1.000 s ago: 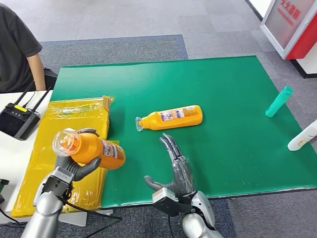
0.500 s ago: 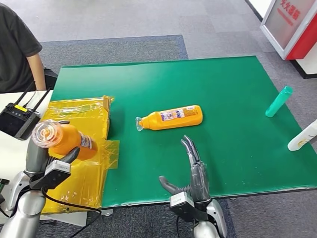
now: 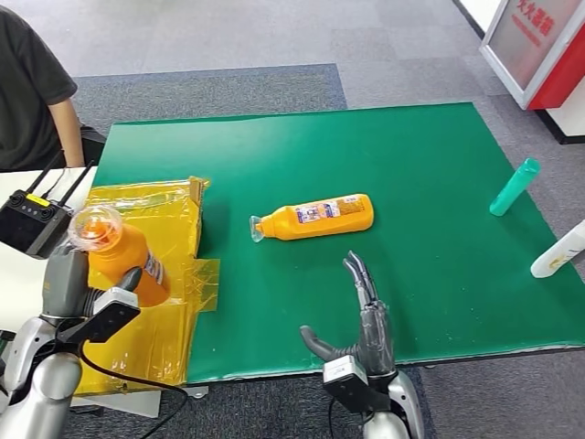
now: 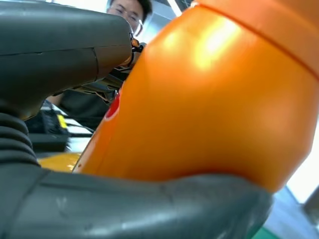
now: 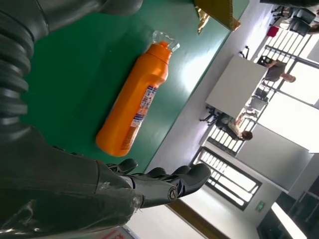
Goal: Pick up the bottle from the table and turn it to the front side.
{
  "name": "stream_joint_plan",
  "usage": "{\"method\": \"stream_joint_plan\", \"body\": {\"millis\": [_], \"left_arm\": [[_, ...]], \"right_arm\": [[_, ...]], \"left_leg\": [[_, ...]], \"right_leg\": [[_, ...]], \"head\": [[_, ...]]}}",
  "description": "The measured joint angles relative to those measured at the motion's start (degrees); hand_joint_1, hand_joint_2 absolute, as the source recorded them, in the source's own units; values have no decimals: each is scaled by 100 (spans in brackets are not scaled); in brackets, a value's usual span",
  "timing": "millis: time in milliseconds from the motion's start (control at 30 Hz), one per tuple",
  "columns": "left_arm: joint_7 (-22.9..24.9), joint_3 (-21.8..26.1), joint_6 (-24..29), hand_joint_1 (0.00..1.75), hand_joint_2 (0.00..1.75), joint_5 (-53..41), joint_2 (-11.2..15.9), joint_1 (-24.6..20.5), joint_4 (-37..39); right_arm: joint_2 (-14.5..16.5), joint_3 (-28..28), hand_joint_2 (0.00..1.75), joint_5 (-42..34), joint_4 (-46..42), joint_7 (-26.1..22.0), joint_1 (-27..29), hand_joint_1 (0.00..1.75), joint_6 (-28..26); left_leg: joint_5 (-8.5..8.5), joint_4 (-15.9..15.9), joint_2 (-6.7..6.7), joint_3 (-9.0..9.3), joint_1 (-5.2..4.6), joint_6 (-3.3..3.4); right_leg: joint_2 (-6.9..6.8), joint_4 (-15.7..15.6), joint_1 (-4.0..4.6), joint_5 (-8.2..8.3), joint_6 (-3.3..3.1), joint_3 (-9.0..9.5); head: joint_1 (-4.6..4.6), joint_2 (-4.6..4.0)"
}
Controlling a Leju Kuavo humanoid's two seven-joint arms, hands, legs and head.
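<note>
My left hand (image 3: 82,297) grips an orange bottle (image 3: 121,251) with a clear cap, held above the yellow box at the table's left, cap end toward the camera. In the left wrist view the bottle (image 4: 211,99) sits between the grey thumb and the fingers. A second orange bottle (image 3: 313,218) lies on its side in the middle of the green table (image 3: 414,274), clear cap pointing left; the right wrist view shows that bottle (image 5: 135,102) too. My right hand (image 3: 362,320) is open near the table's front edge, fingers straight, short of the lying bottle.
A yellow wrapped box (image 3: 148,274) lies at the table's left. A teal tube (image 3: 515,187) and a white bottle (image 3: 558,251) stand at the right edge. A person in a dark shirt (image 3: 31,87) sits at the far left behind a black remote (image 3: 31,219).
My left hand has carried its orange bottle left and back over the yellow box, turning the cap toward the camera. My right hand has moved a little to the right.
</note>
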Motion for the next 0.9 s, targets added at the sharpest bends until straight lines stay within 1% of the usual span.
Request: {"method": "stream_joint_plan", "body": {"millis": [100, 200, 333, 433, 533, 667, 800, 833, 900], "left_arm": [[474, -67, -53, 175, 175, -649, 92, 2, 10], [974, -244, -327, 175, 175, -1327, 269, -53, 116], [1545, -639, -672, 175, 175, -2184, 595, -375, 604], [1835, -899, -707, 175, 175, -2536, 775, -594, 942], [2050, -1028, -787, 175, 175, -2764, 908, -707, 1121], [2158, -1214, -967, 175, 175, -3096, 1051, -949, 1387], [1941, -1550, -1029, 172, 175, -3382, 1123, -1336, 1779], [1832, -1656, -1020, 168, 175, -3397, 1134, -1432, 1876], [1579, -1878, -981, 153, 175, -3335, 1150, -1585, 2040]], "right_arm": [[-19, -85, 175, -22, -53, -15, 111, 0, 38], [-34, -170, 175, -35, -135, -24, 205, 0, 123], [-37, -250, 175, 8, -191, 3, 252, 0, 194], [-37, -292, 175, 53, -197, 23, 283, 0, 180], [-37, -338, 175, 95, -220, 45, 318, 0, 177], [-37, -377, 175, 147, -249, 73, 325, 0, 187], [-37, -397, 175, 149, -253, 76, 313, 0, 227], [-37, -398, 175, 142, -253, 73, 308, 0, 232], [-37, -401, 175, 129, -250, 58, 301, 0, 234]], "left_leg": [[0, 0, 0, 0, 0, 0], [0, 0, 0, 0, 0, 0], [1, 0, 0, 0, 0, -2], [6, 0, 2, 0, 0, -7], [6, 0, 4, 0, 0, -8], [6, 0, 5, -4, 0, -8], [7, 0, 4, -3, 0, -8], [7, 0, 4, -3, 0, -8], [7, 0, 4, -3, 0, -8]], "right_leg": [[0, 0, 0, 0, 0, -2], [0, -1, 0, 0, 0, -13], [0, 0, 0, 0, -2, -25], [4, 1, 0, 5, -5, -6], [6, 1, 0, 5, -6, -9], [5, 1, 0, 5, -6, -13], [5, 1, 0, 6, -6, -12], [5, 2, 0, 6, -5, -10], [6, 2, 0, 7, -5, -7]], "head": [[1, 0], [0, 0], [0, 0], [-1, 0], [-1, 0], [-1, 0], [-1, 0], [0, 0], [0, 0]]}}
